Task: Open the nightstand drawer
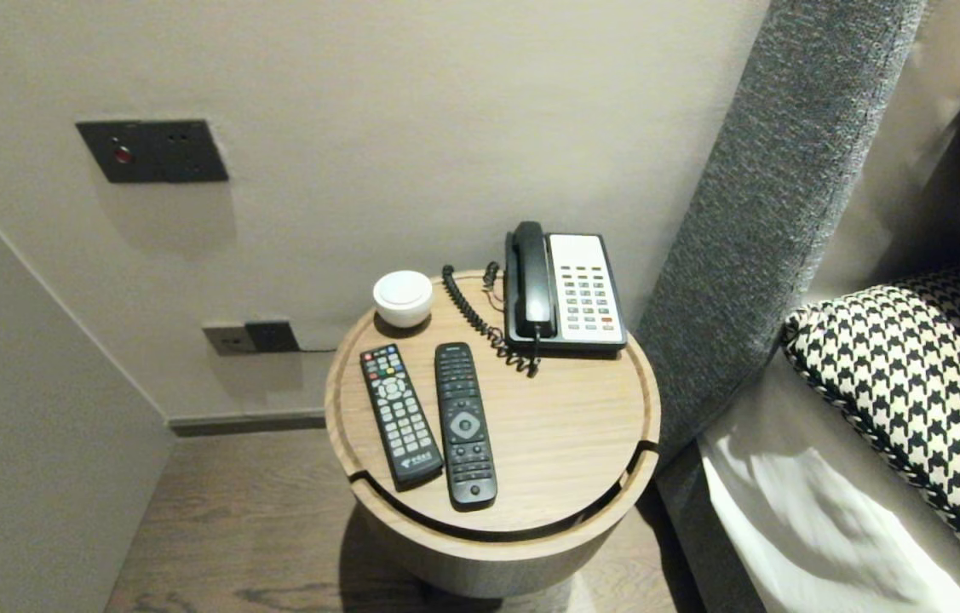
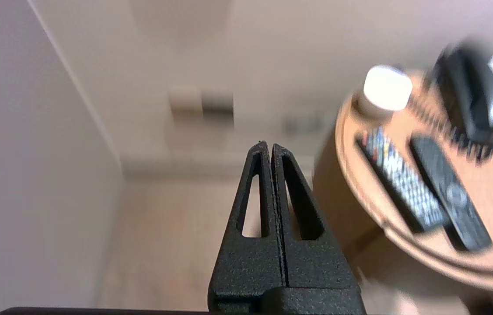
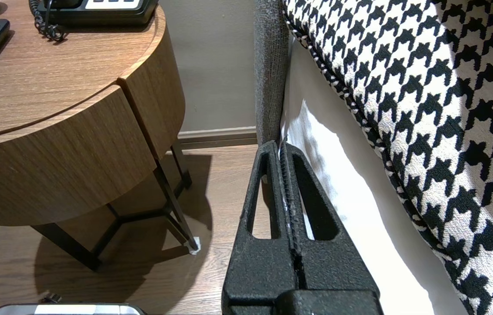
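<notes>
My left gripper (image 2: 269,146) is clenched on nothing, hanging over the floor (image 2: 163,245) just off the table (image 1: 569,443), apart from it. On the table's left half the left remote (image 1: 399,415) and right remote (image 1: 464,423) lie side by side, neither touched, so I judge all the handling yet to do. Puck (image 1: 403,297) and phone (image 1: 565,289) sit behind them. My right gripper (image 3: 281,146) is clenched empty too, low between table and bed (image 1: 795,519). Neither arm shows from the head; the right wrist view cuts off the phone
</notes>
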